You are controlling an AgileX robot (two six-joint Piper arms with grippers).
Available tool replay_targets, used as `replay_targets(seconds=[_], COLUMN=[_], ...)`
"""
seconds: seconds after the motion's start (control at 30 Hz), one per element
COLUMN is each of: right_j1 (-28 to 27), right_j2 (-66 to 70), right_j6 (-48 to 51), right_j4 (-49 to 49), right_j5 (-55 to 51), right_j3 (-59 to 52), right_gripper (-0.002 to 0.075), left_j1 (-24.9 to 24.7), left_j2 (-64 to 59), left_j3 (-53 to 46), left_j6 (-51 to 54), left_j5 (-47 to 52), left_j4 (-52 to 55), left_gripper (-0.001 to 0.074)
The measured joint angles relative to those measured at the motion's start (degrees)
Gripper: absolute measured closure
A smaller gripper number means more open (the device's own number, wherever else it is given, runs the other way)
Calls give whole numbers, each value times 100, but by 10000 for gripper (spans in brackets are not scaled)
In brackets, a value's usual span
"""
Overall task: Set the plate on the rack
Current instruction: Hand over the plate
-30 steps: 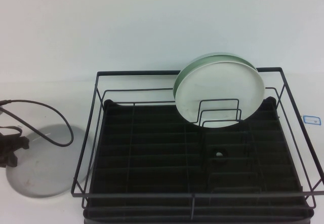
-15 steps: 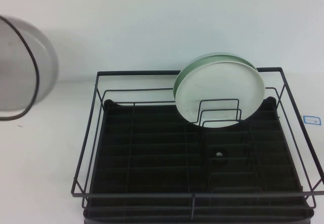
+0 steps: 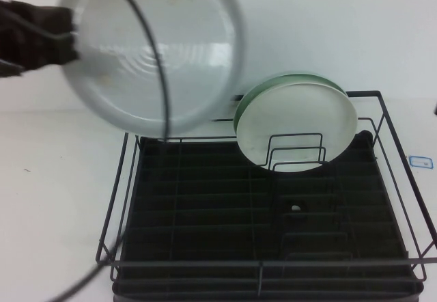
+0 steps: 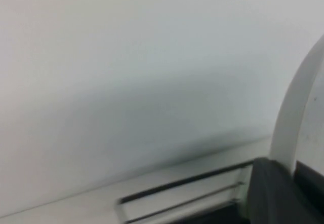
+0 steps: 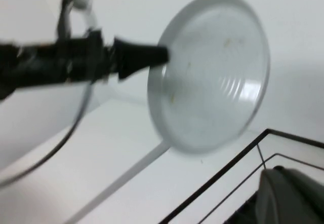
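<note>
From the raised camera, the round pale grey-white plate [image 3: 151, 55] with faint concentric rings and a few brownish specks is held up in the air, tilted so its face shows to the camera, at about ten o'clock from the middle of the large rectangular black wire dish rack [image 3: 266, 213]; its lower edge overlaps the rack's far left corner in the picture, but it does not rest on any wire. The left gripper [image 3: 68, 34], dark and blurred, sits at the plate's nine o'clock edge with its fingers closed on the rim, and a thin black cable [image 3: 162, 104] droops across the plate's face and down past the rack's left side. Inside the rack, two plates, a white one in front of a green one, stand on edge at the far right, at about one o'clock from the rack's centre, leaning among the upright wire dividers [image 3: 296, 152]. In the left wrist view, the plate's pale rim [image 4: 293, 117] rises as a curved band just beside a dark gripper finger [image 4: 276, 193], with the rack's black wire [image 4: 177, 184] blurred below against the white table [image 4: 126, 82]. In the right wrist view, the left gripper [image 5: 161, 57] pinches the plate [image 5: 212, 74] at its edge above the rack's corner wire [image 5: 223, 181]; the right gripper [image 5: 291, 196] shows only as a dark grey lump beside the rack, and it is shut on nothing.
</note>
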State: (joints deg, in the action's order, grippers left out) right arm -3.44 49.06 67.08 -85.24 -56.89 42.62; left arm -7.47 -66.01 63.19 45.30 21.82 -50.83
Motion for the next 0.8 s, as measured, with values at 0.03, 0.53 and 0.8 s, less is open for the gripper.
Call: replay_targets(seconds=[0.03, 0.53, 0.8], right_j1=[0, 8, 181], right_j2=[157, 1517, 2376], right_j6=[127, 805, 361], right_j4=[-151, -948, -964], right_j5=[1, -5, -314], right_j3=[0, 671, 1405], right_gripper=[696, 228, 281], left_j1=[-163, -1239, -1239], left_j2=[-28, -161, -161], left_j3=[0, 0, 0], left_j6=[12, 946, 1187], left_j5=[0, -151, -161], left_j4=[-67, -1181, -1237], left_gripper=[734, 734, 734])
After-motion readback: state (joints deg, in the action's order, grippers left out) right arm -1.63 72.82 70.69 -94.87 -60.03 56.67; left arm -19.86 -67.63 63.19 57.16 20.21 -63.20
